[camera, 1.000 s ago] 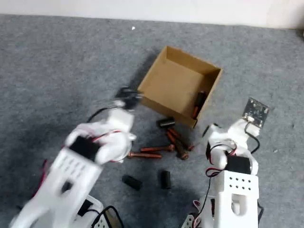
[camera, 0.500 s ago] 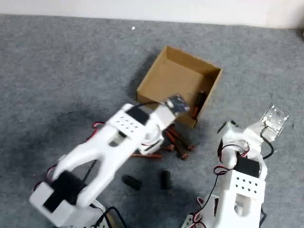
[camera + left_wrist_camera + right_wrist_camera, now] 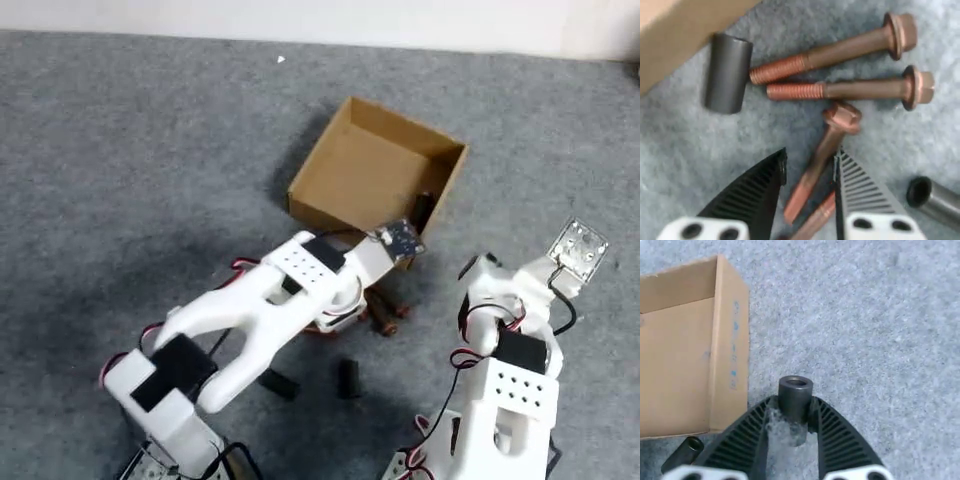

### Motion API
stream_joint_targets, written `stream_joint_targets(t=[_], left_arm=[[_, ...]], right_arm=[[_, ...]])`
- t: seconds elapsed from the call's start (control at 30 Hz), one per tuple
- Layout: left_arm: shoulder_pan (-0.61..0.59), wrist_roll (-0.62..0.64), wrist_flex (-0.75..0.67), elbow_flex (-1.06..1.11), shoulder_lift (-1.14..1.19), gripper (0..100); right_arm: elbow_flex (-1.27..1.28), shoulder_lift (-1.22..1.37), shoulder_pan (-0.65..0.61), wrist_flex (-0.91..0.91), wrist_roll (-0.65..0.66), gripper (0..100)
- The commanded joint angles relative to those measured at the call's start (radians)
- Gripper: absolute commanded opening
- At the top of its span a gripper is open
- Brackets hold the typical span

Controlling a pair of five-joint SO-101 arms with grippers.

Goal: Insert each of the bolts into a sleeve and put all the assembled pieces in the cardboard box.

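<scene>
Copper-coloured flanged bolt (image 3: pixel 819 161) lies slanted between my left jaws, which stand open; dark cylindrical sleeve (image 3: pixel 795 399) stands upright, clamped between my right jaws.

Robot lab bench: grey felt mat (image 3: pixel 120 150), white wall (image 3: pixel 300 15).

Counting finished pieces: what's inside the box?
A dark sleeve lies by the box's right wall; the floor elsewhere is bare. The left arm covers the near corner, so anything there is hidden.
</scene>
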Motion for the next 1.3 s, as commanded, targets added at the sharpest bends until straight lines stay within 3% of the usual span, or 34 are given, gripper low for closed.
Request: stream_joint_targets(t=[0.0, 0.2, 0.4, 0.63, 0.77, 1.03, 1.27], left_arm=[[0.019, -0.005, -0.006, -0.096, 0.039, 17], [0.065, -0.005, -0.002, -0.111, 0.062, 1], [0.077, 0.008, 0.006, -0.074, -0.048, 0], [0.008, 0.081, 0.005, 0.073, -0.384, 0], [-0.028, 0.097, 0.003, 0.151, -0.585, 0], [-0.154, 0.396, -0.005, 0.291, -0.961, 0], [-0.257, 0.517, -0.180, 0.479, -1.285, 0]], right_arm=[[-0.007, -0.025, 0.008, -0.028, -0.003, 0.5], [-0.007, -0.025, 0.008, -0.028, -0.003, 0.5], [-0.008, -0.025, 0.012, -0.025, -0.005, 0.5], [-0.015, -0.025, 0.004, 0.024, -0.009, 0.5], [-0.035, -0.051, -0.074, 0.099, -0.011, 0.5], [0.015, -0.325, -0.243, 0.111, -0.003, 0.5], [0.061, -0.509, -0.441, 0.065, -0.002, 0.5]])
